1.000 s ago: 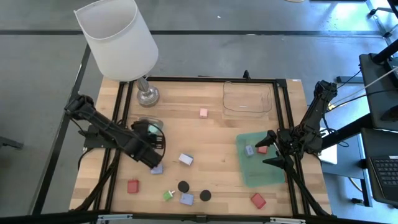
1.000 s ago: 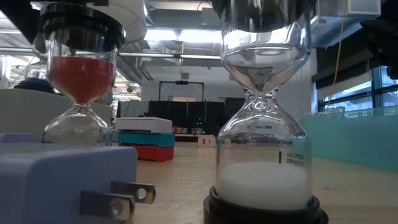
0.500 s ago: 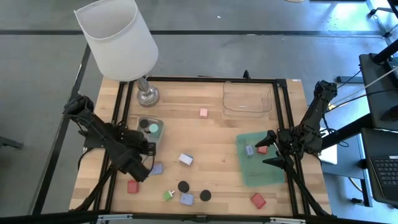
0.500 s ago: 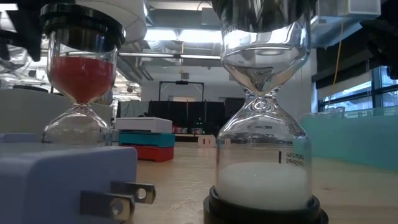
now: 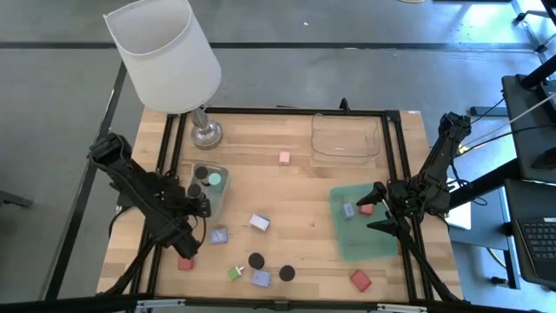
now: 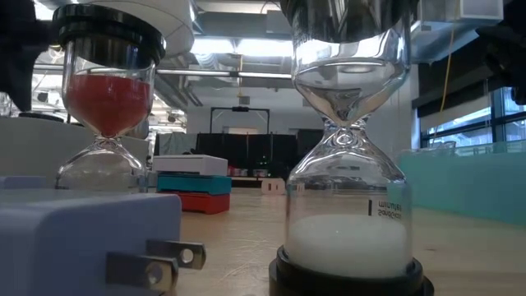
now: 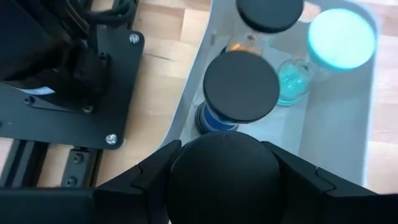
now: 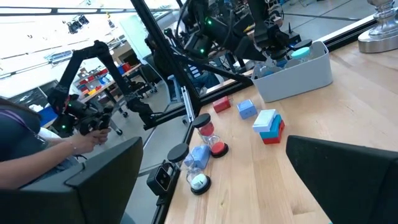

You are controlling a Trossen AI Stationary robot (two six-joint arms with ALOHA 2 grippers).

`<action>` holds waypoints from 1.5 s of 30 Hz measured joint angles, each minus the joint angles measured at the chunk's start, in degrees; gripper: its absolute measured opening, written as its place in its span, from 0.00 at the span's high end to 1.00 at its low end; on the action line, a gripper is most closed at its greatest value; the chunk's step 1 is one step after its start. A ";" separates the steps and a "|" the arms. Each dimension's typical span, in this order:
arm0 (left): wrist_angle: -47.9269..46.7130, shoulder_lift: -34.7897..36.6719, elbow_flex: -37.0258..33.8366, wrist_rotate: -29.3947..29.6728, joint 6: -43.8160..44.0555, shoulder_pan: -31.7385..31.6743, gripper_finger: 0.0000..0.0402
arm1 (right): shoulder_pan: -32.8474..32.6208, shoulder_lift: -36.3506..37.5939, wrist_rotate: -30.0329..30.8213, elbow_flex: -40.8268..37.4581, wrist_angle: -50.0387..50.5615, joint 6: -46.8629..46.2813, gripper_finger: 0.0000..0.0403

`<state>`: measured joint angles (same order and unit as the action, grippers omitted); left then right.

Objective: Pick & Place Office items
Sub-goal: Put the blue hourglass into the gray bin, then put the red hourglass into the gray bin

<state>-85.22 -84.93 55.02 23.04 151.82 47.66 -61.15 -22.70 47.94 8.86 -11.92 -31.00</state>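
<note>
Left hand (image 7: 224,180) grips black round cap (image 7: 225,175), probably hourglass; right hand (image 5: 380,207) open.

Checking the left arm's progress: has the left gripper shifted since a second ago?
Yes. The left gripper moved from the lilac block toward the table's near-left edge.

Both arms are dark, built of slim black links with chunky joints. The left arm (image 5: 143,191) carries black cables along its links. The right arm (image 5: 426,178) ends in pointed black fingers (image 5: 379,225). Beside the left wrist, a flat black plate (image 7: 74,93) bears silver screws.
</note>
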 joint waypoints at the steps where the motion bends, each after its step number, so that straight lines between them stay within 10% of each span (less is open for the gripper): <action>1: 0.96 -0.02 -0.64 -0.02 0.01 0.00 0.49 | 0.00 0.02 0.00 0.00 0.02 0.02 0.01; 18: 4.36 -0.02 -5.35 -0.23 1.10 0.00 0.48 | 0.00 0.02 0.00 0.00 0.00 0.00 0.01; 45: -4.61 0.10 3.94 0.76 -0.20 -0.58 0.13 | -0.02 0.00 0.00 0.00 0.02 0.00 0.01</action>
<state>-89.83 -84.83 58.95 23.79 151.62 47.08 -61.17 -22.70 47.94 8.86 -11.90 -31.00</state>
